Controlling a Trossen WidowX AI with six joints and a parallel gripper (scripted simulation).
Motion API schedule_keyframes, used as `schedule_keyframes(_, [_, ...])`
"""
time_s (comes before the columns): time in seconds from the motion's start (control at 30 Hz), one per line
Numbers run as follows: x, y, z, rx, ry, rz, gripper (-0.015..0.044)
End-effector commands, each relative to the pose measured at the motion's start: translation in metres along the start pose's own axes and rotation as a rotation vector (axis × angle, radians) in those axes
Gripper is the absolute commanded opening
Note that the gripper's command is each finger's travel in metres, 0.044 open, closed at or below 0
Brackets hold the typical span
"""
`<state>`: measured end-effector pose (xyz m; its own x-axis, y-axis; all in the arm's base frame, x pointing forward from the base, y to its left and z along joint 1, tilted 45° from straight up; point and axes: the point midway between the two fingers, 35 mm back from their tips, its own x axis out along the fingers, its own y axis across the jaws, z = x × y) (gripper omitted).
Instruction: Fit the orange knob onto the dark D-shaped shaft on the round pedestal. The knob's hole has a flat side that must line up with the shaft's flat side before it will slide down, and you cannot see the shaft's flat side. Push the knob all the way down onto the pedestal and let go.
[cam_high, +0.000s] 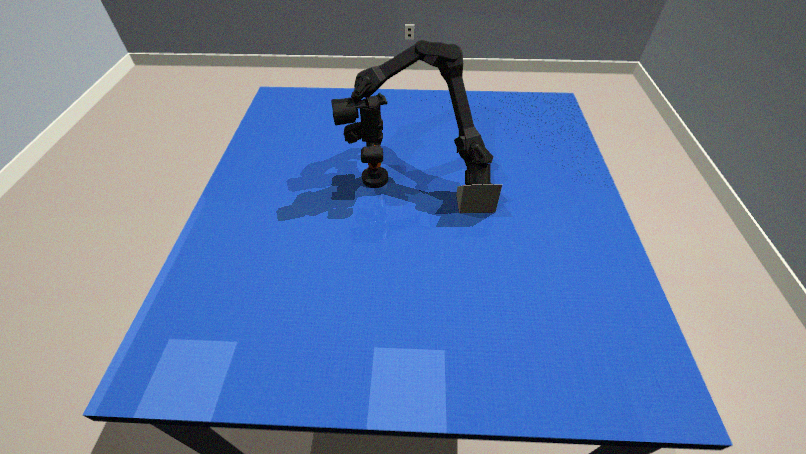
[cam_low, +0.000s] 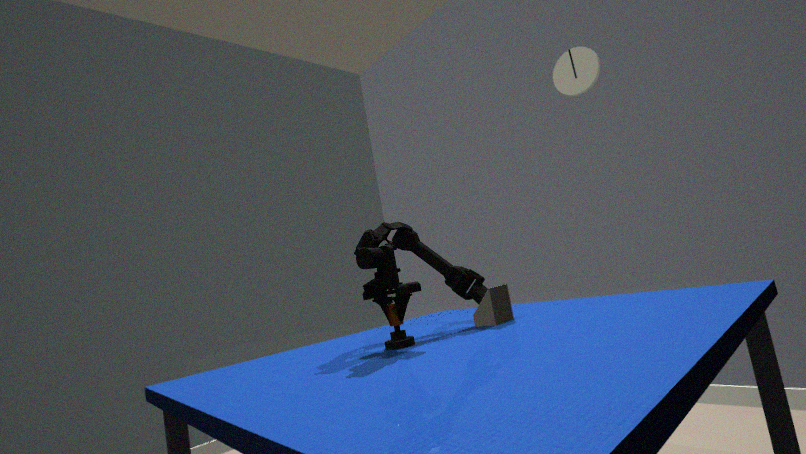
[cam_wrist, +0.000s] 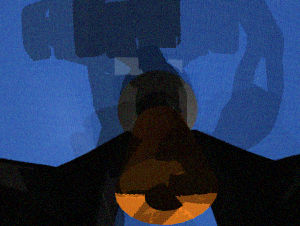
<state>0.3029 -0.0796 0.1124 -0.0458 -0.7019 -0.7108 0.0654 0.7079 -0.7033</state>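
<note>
My gripper (cam_high: 372, 164) (cam_low: 394, 322) (cam_wrist: 161, 137) points straight down and is shut on the orange knob (cam_high: 369, 164) (cam_low: 393, 313) (cam_wrist: 166, 210). It holds the knob right above the round dark pedestal (cam_high: 374, 179) (cam_low: 399, 341) (cam_wrist: 128, 105) on the blue table (cam_high: 394, 270) (cam_low: 507, 372). In the wrist view the knob's dark hole shows in its middle, and the pedestal lies behind it, partly covered. The dark shaft shows between the knob and the pedestal. I cannot tell whether the knob sits on the shaft or just above it.
The arm's grey base block (cam_high: 478, 197) (cam_low: 493, 307) stands on the table to the right of the pedestal. Two pale rectangles (cam_high: 186, 378) (cam_high: 407, 389) are marked near the table's front edge.
</note>
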Motion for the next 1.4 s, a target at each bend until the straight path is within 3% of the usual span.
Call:
schedule_keyframes(0.0, [-0.0038,0.0004,0.0020,0.001,-0.004,-0.001,0.0000])
schedule_keyframes(0.27, [-0.0041,0.0011,0.0049,-0.208,-0.004,-0.002,0.0000])
schedule_keyframes(1.37, [0.0006,-0.0007,0.0005,-0.208,-0.004,-0.002,0.0000])
